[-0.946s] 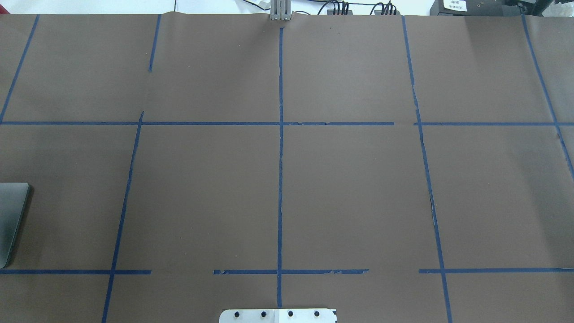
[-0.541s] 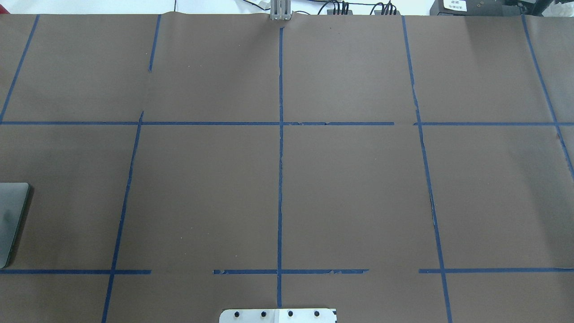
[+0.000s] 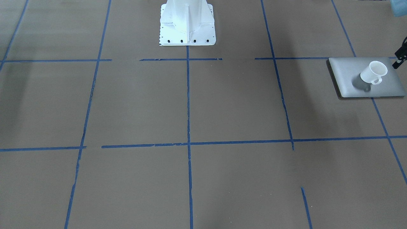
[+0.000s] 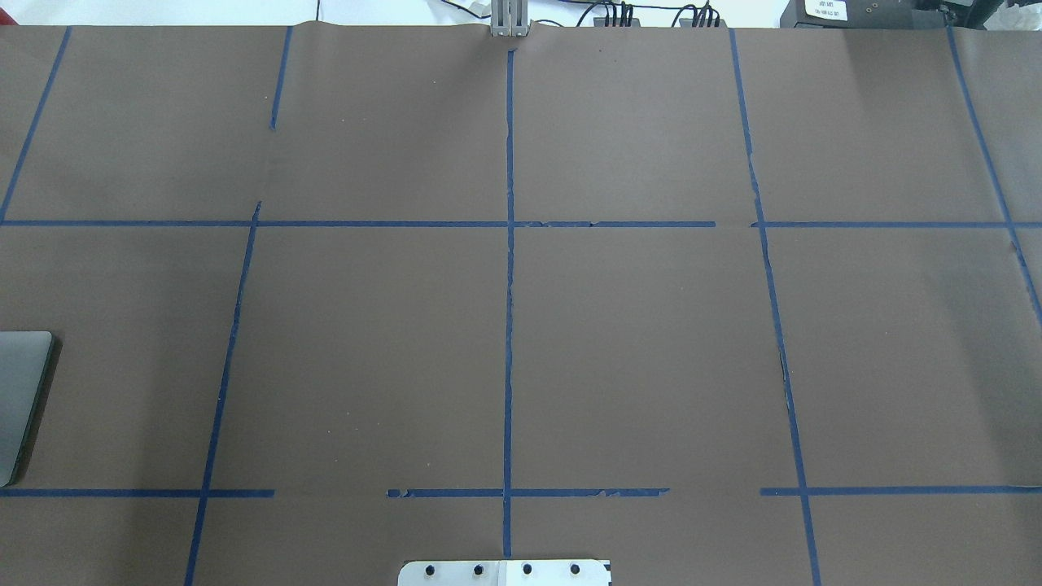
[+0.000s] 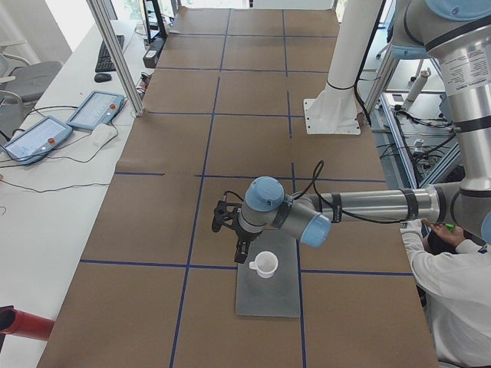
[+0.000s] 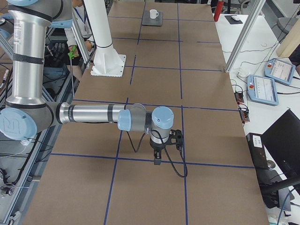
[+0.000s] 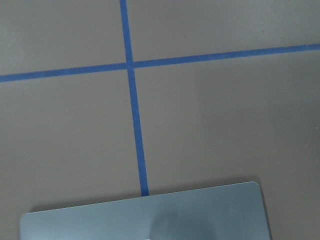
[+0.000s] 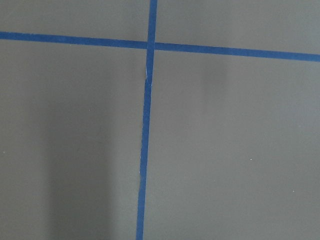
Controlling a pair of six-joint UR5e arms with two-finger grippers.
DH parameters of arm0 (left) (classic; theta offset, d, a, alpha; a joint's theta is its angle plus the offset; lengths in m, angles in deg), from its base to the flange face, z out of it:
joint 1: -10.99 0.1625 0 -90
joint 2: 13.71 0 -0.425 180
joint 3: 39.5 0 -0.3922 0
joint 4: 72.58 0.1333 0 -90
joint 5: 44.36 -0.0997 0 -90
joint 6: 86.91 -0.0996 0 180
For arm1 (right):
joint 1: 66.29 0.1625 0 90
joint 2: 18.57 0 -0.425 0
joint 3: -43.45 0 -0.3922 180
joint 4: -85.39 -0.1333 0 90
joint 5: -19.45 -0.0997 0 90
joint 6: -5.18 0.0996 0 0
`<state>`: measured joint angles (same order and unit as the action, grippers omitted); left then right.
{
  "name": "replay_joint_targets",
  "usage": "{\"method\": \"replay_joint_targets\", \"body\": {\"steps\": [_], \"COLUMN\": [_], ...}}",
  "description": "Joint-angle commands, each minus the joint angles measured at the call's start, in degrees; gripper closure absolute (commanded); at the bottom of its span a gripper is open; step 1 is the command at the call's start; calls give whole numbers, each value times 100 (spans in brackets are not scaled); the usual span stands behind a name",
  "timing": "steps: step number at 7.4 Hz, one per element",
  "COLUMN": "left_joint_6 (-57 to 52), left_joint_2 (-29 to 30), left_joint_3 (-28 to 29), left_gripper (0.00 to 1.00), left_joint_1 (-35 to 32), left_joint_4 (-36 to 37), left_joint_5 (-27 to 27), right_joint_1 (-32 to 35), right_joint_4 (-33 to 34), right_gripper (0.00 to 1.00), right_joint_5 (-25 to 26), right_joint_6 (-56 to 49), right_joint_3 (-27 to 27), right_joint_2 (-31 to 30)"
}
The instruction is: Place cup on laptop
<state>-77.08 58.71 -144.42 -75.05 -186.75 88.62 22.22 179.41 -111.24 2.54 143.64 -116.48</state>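
White mug [image 3: 373,72] is sitting upright on silver laptop [image 3: 348,79]. Left pincer [image 5: 241,254] is hovering just beside it, spread or pressed, can't tell. Any sideways swing is risking clipping the handle, tipping the mug.

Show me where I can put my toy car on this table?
The big middle squares between the blue tape lines, in front of the white robot base, are bare. It is crowded at the laptop, where the cup stands and the left gripper hangs close beside it.
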Motion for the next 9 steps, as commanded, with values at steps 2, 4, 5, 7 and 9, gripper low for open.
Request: {"method": "replay_joint_targets", "body": {"steps": [2, 4, 5, 7, 9], "left_joint_6": [-1035, -948, -965, -1001, -1018], "left_joint_2": [483, 448, 430, 343, 246], "left_joint_3": [-241, -284, -318, -319, -310], "left_gripper": [0, 0, 0, 0, 0], "left_joint_1": [-554, -554, -554, -554, -554], "left_joint_4": [1739, 1757, 1748, 1766, 1740], "left_joint_5": [25, 61, 70, 78, 87], "right_joint_1": [0, 0, 0, 0, 0], "right_joint_4": [3, 3, -6, -6, 3], "right_gripper": [0, 0, 0, 0, 0], "right_joint_5": [0, 0, 0, 0, 0], "right_joint_6": [0, 0, 0, 0, 0], "right_joint_3": [0, 0, 0, 0, 0], "right_joint_2": [0, 0, 0, 0, 0]}}
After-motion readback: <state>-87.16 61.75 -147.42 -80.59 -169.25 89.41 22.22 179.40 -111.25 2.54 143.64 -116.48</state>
